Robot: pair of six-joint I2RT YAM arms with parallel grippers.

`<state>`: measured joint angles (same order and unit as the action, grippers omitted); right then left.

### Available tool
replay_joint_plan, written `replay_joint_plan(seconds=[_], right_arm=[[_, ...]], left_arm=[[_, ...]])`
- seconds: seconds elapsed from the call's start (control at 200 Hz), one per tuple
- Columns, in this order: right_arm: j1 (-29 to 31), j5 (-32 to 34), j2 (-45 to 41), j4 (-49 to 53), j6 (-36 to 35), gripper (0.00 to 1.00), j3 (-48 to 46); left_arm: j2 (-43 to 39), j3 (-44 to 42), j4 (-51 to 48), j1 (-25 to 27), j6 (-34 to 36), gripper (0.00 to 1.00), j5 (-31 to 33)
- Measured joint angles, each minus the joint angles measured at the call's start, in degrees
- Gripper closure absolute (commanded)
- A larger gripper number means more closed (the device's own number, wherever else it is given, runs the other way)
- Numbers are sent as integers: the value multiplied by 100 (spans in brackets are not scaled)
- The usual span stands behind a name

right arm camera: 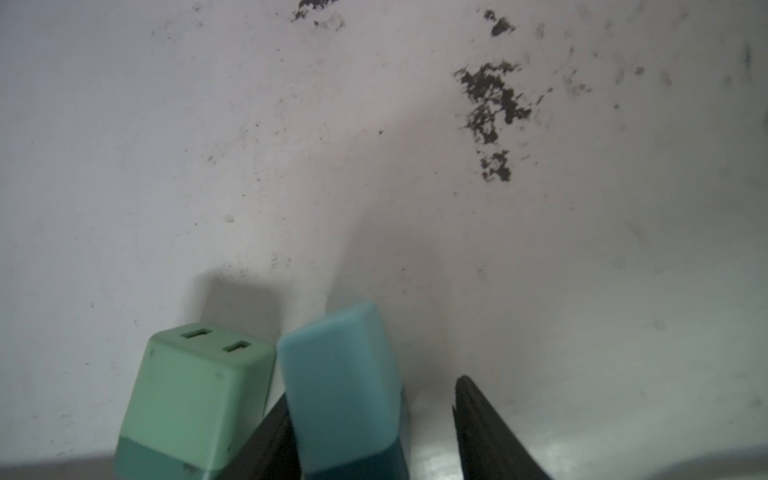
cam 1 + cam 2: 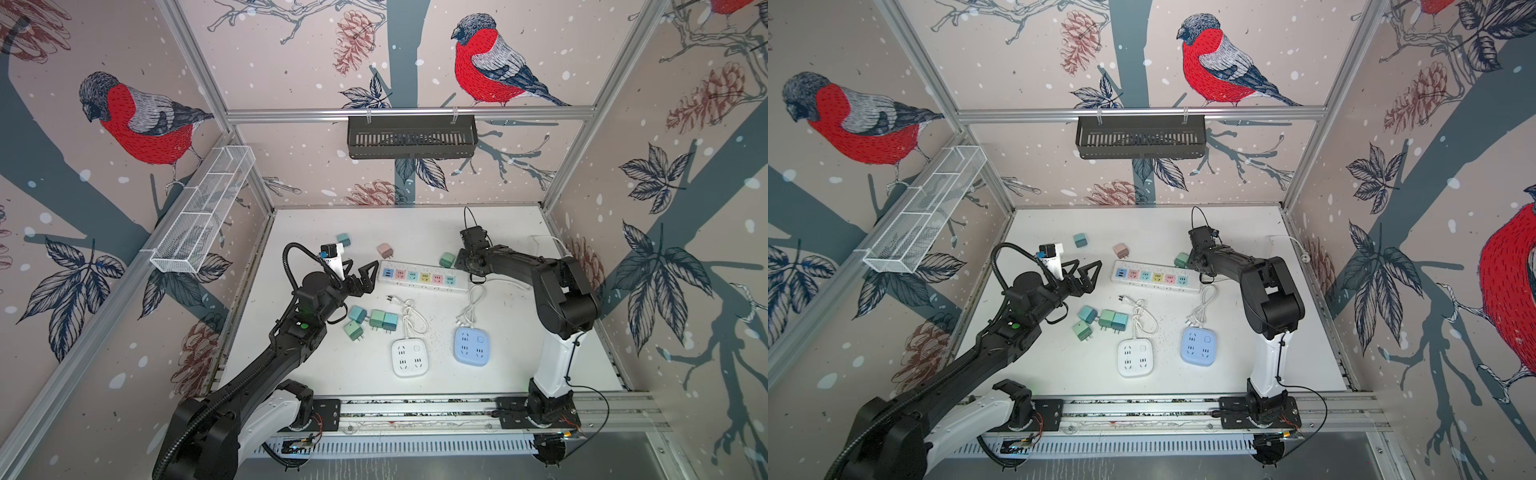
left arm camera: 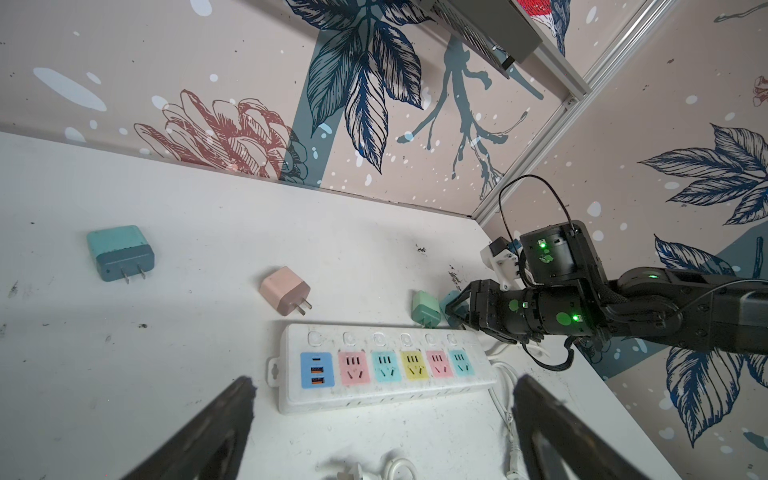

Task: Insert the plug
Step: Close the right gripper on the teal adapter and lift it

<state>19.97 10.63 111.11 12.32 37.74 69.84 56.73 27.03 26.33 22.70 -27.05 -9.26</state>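
Observation:
The long white power strip with coloured sockets lies across the middle of the table. Behind its right end my right gripper is low at the table and open around a blue plug. The plug leans against one finger, and a gap separates it from the other finger. A green plug stands right beside it. My left gripper hangs wide open and empty just off the strip's left end.
A pink plug and a teal plug lie behind the strip. Several green and teal plugs sit in front of it. Nearer the front are a white square socket and a blue one, each with a coiled cord.

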Motion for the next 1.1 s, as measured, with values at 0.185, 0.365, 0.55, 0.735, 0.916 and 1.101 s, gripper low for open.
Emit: replay_joint_plan(seconds=[0.185,0.365,0.55,0.735,0.916,1.101], right_arm=[[-15,118,-219,101,-39,44,0],[-129,142,-260,125,-57,49,7],[-284,136,-424,79,-59,54,-247],[-566,-9,-914,-116,-42,54,-960],[-1034,-269,-1134,-444,-33,51,-1464],[-1145,-525,-1137,-570,-118,41,-1495]], left_arm=[[24,7,-2,0,0,3,-17],[28,11,-2,0,0,4,-87],[50,17,-4,0,0,4,-114],[74,22,-2,0,0,4,-120],[94,22,-2,0,-2,4,-122],[127,44,-2,0,0,4,-125]])
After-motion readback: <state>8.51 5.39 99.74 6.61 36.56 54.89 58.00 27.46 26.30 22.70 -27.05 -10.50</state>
